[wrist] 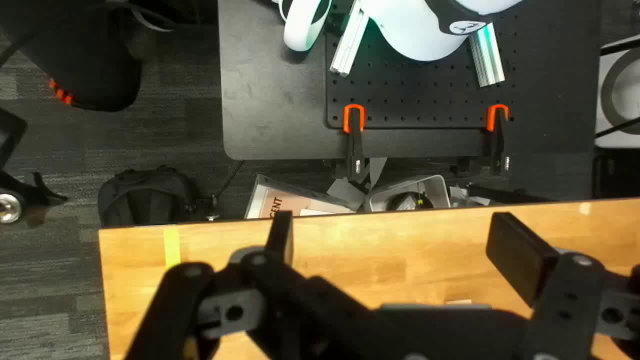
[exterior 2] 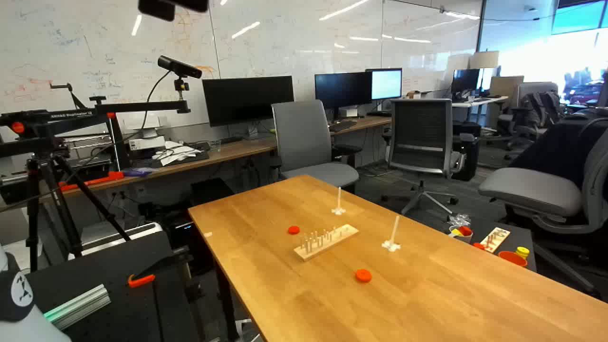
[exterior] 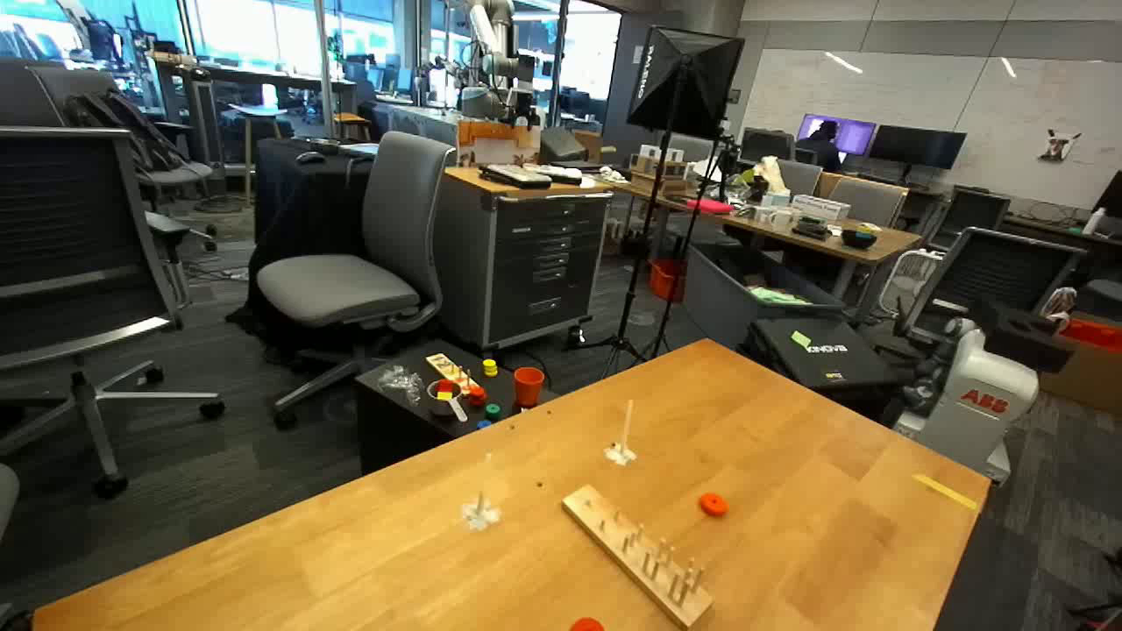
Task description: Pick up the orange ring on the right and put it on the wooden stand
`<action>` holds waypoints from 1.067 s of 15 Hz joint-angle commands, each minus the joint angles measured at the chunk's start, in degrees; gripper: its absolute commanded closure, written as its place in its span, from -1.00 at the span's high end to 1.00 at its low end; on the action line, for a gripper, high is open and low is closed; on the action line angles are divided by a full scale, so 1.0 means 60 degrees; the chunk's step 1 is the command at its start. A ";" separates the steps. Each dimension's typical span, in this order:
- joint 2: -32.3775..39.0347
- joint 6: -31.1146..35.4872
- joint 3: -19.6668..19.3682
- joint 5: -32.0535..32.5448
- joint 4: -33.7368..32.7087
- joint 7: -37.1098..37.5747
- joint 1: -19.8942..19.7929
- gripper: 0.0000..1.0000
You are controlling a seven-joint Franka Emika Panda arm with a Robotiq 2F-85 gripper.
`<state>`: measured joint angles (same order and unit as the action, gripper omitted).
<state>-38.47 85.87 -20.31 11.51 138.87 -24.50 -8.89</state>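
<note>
Two orange rings (exterior 2: 363, 275) flank one wooden stand (exterior 2: 328, 243) near two pins (exterior 2: 394, 231); one claw (wrist: 401, 245) gapes wide, empty.

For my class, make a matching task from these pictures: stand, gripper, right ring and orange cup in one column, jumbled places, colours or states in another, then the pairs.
1. stand
2. gripper
3. right ring
4. orange cup

A. on a black surface, off the wooden table
B. long, narrow, light wood
C. orange, lying on the wooden table
D. open, jaws wide apart

Pairs: 1-B; 2-D; 3-C; 4-A
</note>
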 commanded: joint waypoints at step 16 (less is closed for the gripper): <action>0.2944 0.5122 0.1326 -0.0860 0.0735 0.2469 0.0393 1.00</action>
<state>-28.22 109.65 -14.72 7.53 144.67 -13.74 -6.85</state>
